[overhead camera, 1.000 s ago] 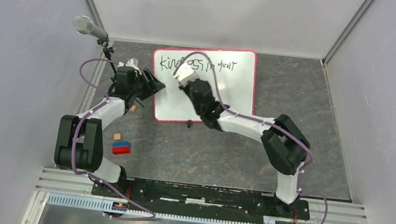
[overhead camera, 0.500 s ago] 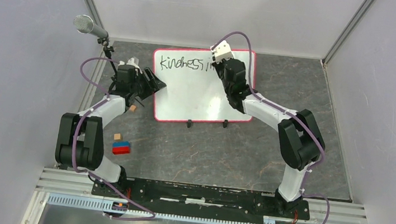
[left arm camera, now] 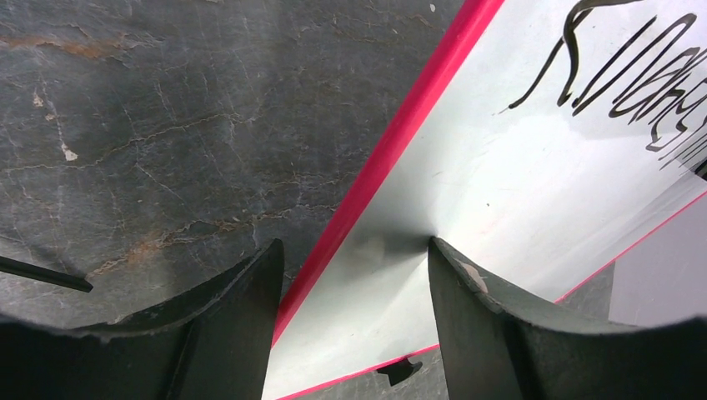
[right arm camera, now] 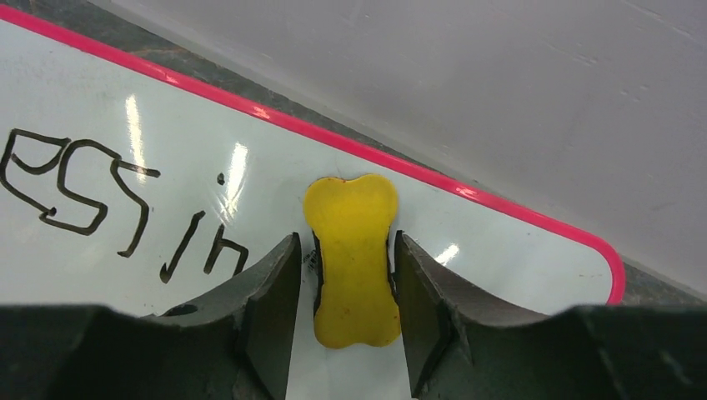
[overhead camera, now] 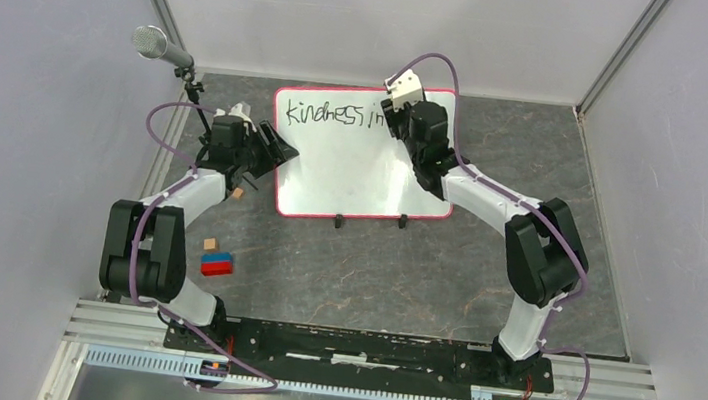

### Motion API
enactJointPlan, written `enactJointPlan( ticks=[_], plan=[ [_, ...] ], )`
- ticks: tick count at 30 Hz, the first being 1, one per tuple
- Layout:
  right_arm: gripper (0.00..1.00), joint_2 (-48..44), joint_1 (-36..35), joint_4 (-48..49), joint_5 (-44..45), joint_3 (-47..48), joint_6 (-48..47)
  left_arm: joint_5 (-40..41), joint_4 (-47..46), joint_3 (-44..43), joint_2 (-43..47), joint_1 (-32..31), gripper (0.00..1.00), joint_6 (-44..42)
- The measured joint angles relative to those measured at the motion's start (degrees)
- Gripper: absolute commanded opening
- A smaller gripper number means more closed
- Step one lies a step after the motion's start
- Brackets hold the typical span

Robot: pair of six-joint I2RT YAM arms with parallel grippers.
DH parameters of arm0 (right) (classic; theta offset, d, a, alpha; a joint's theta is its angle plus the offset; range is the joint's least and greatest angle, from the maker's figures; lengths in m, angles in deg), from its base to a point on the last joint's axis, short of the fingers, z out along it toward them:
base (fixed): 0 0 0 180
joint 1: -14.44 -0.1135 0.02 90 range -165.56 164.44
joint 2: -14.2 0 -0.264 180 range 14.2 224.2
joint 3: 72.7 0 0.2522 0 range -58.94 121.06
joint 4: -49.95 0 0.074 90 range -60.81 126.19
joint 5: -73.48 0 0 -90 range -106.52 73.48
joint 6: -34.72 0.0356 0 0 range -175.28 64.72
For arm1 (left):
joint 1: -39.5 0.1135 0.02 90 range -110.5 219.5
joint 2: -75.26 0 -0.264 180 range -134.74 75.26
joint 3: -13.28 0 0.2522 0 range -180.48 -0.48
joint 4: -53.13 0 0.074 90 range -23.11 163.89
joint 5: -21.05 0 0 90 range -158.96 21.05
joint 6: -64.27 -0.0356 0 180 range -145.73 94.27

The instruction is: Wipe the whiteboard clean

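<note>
The whiteboard (overhead camera: 353, 175) stands at a slant on the dark table, red-pink rimmed, with black writing (overhead camera: 330, 114) along its far edge. My right gripper (overhead camera: 400, 113) hovers over the board's far right part. In the right wrist view (right arm camera: 347, 237) it is open, and a yellow bone-shaped eraser (right arm camera: 352, 250) lies on the whiteboard (right arm camera: 125, 142) between the fingers, with a thin gap at the left finger. My left gripper (left arm camera: 357, 246) is open astride the board's left rim (left arm camera: 392, 150), its right fingertip (left arm camera: 454, 267) resting on the white surface.
A microphone (overhead camera: 156, 45) on a stand rises at the far left. A blue-and-red block (overhead camera: 217, 264) and small tan cubes (overhead camera: 210, 243) lie near the left arm. Enclosure walls close in on three sides.
My right arm swept from the board's middle to its far right corner, wiping away the last word. Its jaws then loosened off the eraser. The left arm stayed put.
</note>
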State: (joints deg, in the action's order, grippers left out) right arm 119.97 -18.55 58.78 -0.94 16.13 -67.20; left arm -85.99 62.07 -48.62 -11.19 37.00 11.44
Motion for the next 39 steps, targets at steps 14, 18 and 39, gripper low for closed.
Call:
enactJointPlan(
  ticks=[14, 18, 39],
  plan=[
    [0.29, 0.7, -1.5, -0.5, -1.5, 0.1, 0.5, 0.4, 0.0, 0.0, 0.0, -0.5, 0.61, -0.3],
    [0.29, 3.3, -4.9, -1.0, -0.7, 2.2, -0.4, 0.5, 0.0, 0.0, 0.0, -0.5, 0.61, -0.4],
    [0.26, 2.5, -2.7, -0.2, 3.0, -0.2, 0.6, 2.0, -0.3, 0.0, 0.2, -0.9, 0.59, -0.8]
  ],
)
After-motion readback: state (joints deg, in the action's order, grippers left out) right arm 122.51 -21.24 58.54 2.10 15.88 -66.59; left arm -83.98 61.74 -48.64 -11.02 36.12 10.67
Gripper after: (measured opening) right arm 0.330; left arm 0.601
